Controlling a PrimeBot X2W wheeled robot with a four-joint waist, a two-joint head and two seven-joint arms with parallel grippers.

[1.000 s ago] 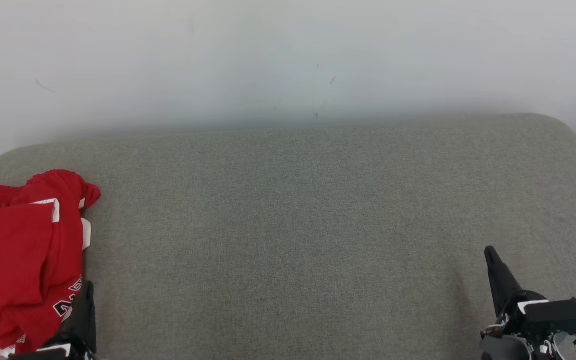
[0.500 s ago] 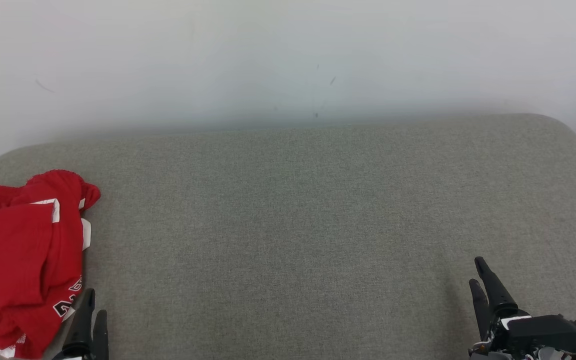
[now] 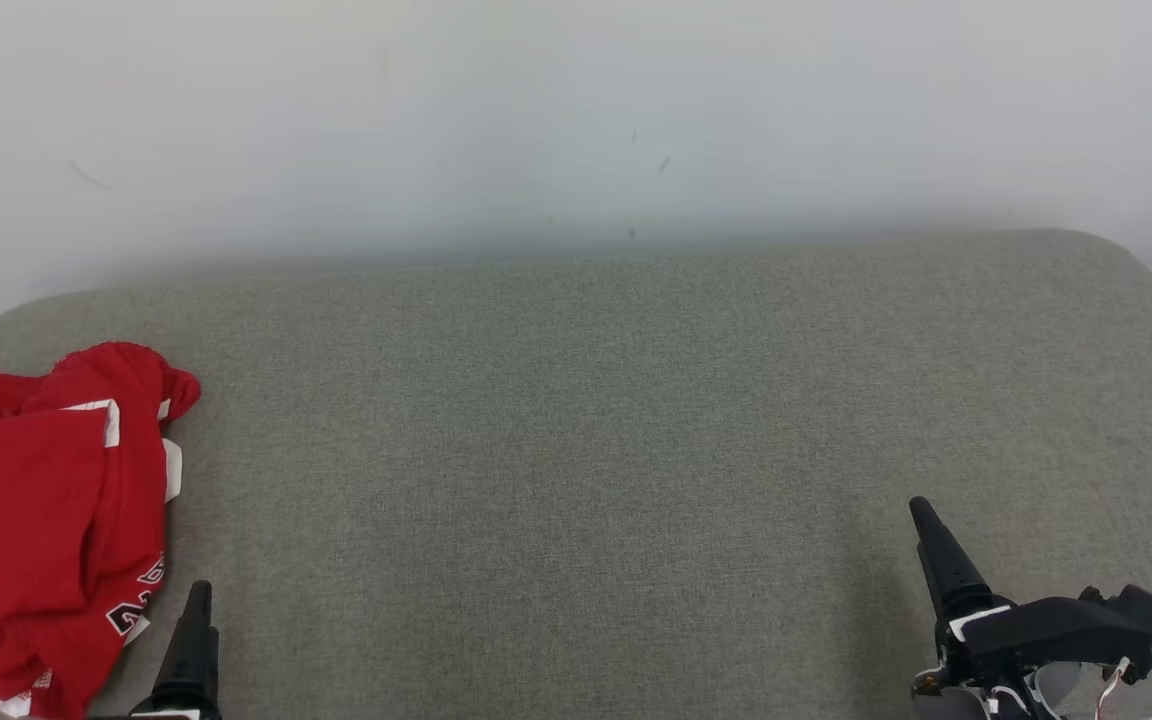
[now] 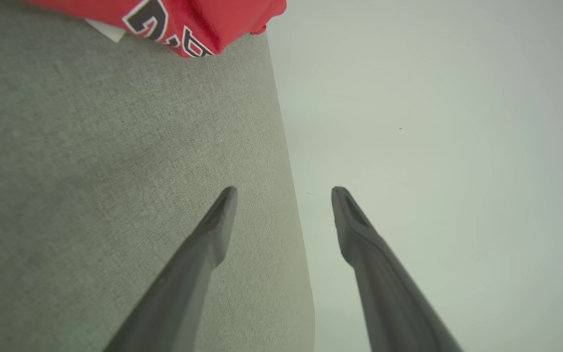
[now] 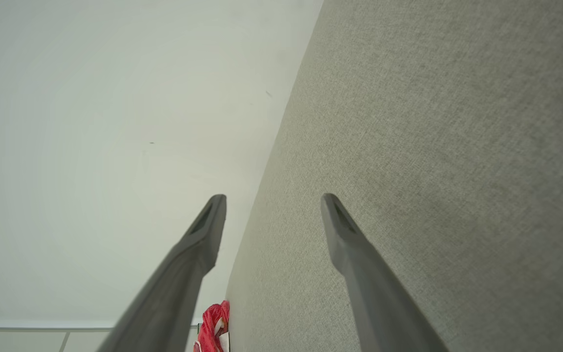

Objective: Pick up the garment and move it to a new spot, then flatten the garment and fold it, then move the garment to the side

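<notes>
Garment point(image 3: 46, 520), red and crumpled, lies at our far left on the grey cushion point(image 3: 576, 450), just beside our left gripper point(image 4: 284, 193) but not touching it. Our left gripper and our right gripper point(image 5: 272, 198) both hover spread wide, grasping nothing.

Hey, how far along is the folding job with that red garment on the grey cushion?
Done: nothing that shows; the red garment lies bunched at the left end of the grey cushion, neither flat nor folded. In hand: nothing; the left gripper and right gripper are open and empty. Left: pick up, move, flatten, fold, set aside.
</notes>
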